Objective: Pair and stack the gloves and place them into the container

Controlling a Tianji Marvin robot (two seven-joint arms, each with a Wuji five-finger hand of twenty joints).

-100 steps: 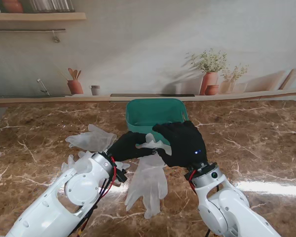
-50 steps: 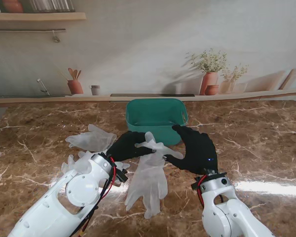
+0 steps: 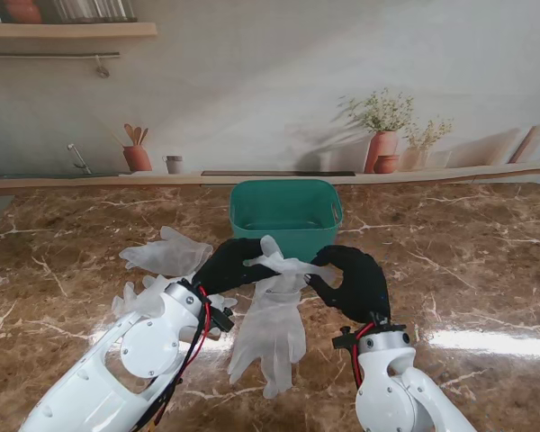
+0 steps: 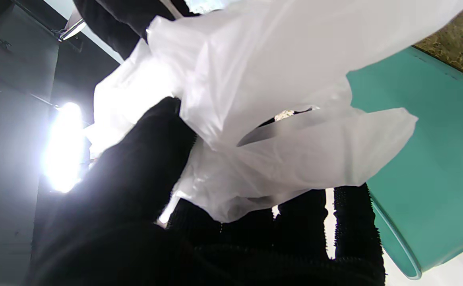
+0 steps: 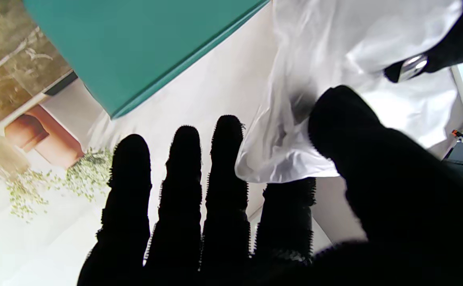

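A translucent white glove (image 3: 283,264) is stretched between my two black hands, just in front of the teal container (image 3: 285,216). My left hand (image 3: 229,265) pinches one end; in the left wrist view the thumb (image 4: 144,159) presses the glove (image 4: 275,119) against the fingers. My right hand (image 3: 355,279) holds the other end, and its thumb (image 5: 342,119) clamps the glove (image 5: 334,59) in the right wrist view. Another translucent glove (image 3: 272,337) lies flat on the table beneath them, fingers pointing toward me. Two more gloves (image 3: 166,255) (image 3: 130,297) lie to the left.
The brown marble table (image 3: 477,270) ends at a back ledge with a wall behind. The teal container (image 4: 422,159) (image 5: 136,47) stands close behind both hands. My left forearm (image 3: 144,351) covers part of the nearest left glove.
My right hand swung out to the right off the glove, turned, and came back to grip its right end. The glove now hangs stretched between both hands. The left hand barely moved.
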